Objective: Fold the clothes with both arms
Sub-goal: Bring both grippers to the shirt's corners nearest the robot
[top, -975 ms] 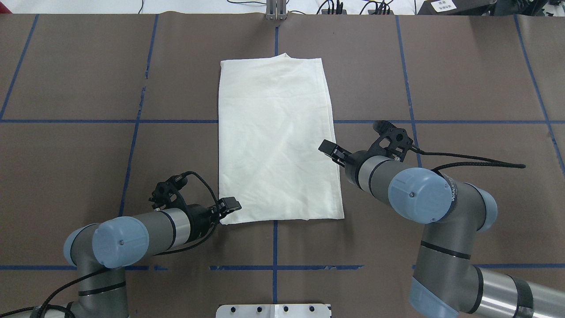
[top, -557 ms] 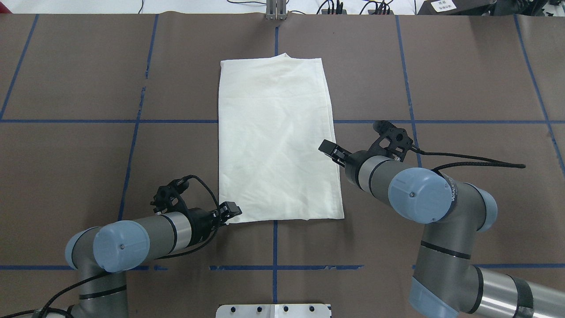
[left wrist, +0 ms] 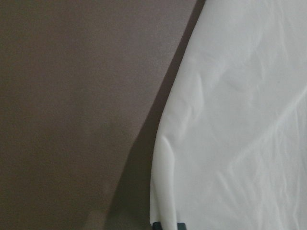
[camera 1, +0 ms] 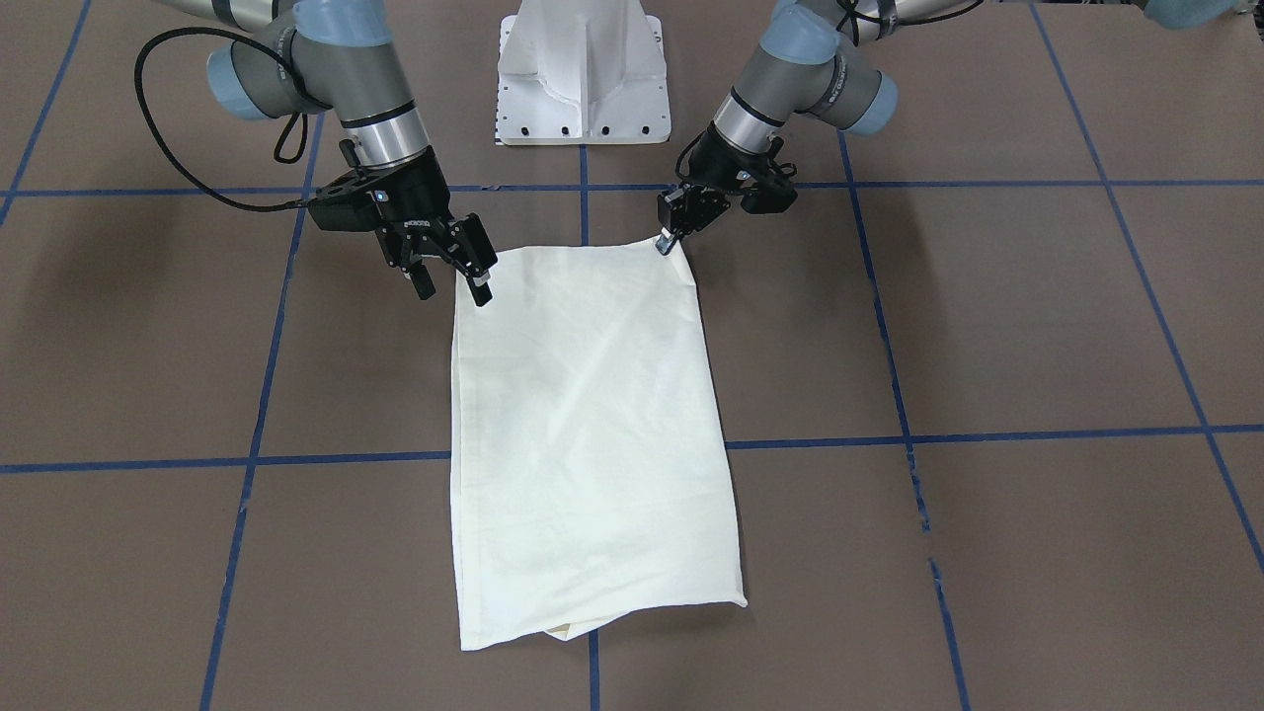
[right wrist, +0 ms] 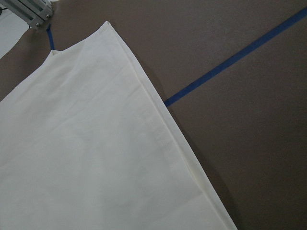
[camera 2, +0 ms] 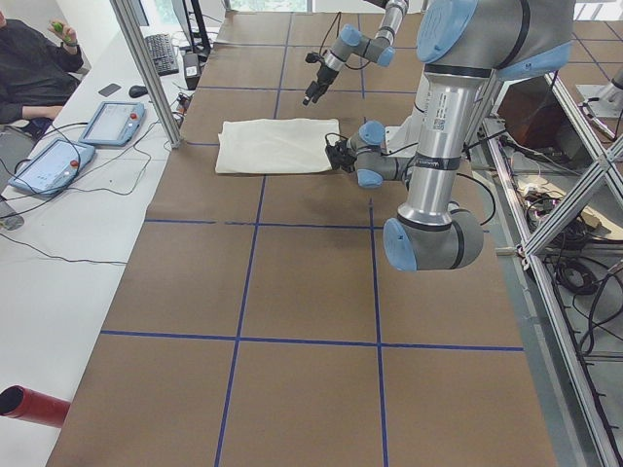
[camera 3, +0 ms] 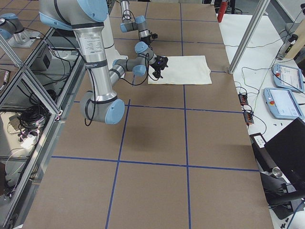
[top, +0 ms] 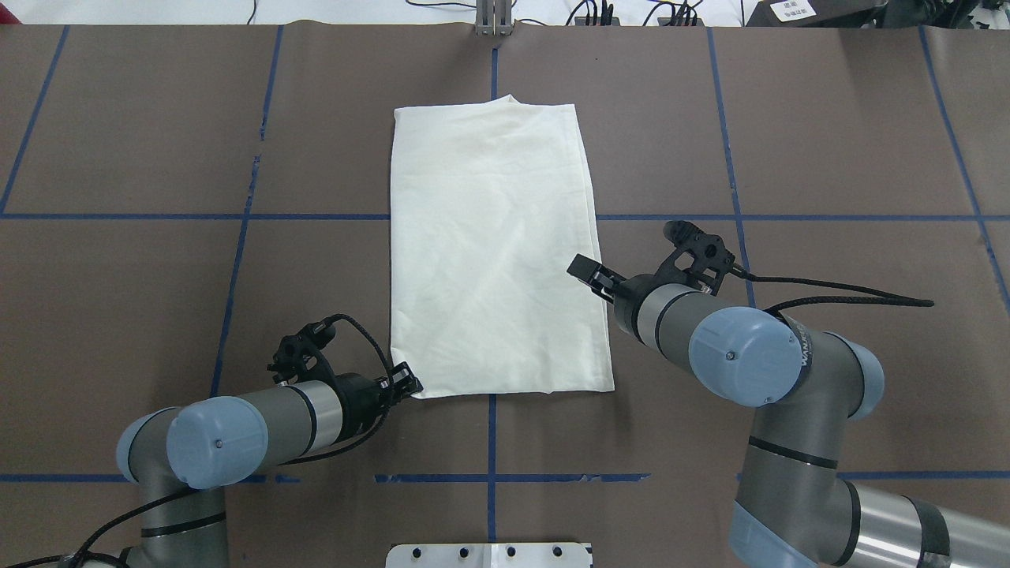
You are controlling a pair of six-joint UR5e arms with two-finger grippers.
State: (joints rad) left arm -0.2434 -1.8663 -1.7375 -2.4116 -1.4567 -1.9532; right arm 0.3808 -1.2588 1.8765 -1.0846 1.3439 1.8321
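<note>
The clothes are one cream shirt (top: 489, 252), folded into a long rectangle with its plain side up, flat on the brown table (top: 158, 276). No print shows. My left gripper (top: 409, 383) is down at the shirt's near left corner, its fingers pinched together on the cloth; in the front view the left gripper (camera 1: 665, 240) nips that corner. The left wrist view shows the shirt's edge (left wrist: 240, 120) running down to the dark fingertips (left wrist: 165, 224). My right gripper (camera 1: 452, 286) hovers open over the shirt's right edge (right wrist: 158, 124), near the other near corner, holding nothing.
The white pedestal base (camera 1: 583, 89) stands behind the shirt on the robot's side. Blue tape lines (top: 237, 260) grid the table. A metal post (top: 493, 20) is at the far edge. A person (camera 2: 34, 58) sits at a side desk with tablets (camera 2: 112, 122).
My left gripper has dropped and drawn in to the shirt's near left corner, and its fingers have closed there. The right gripper has barely shifted and stays open.
</note>
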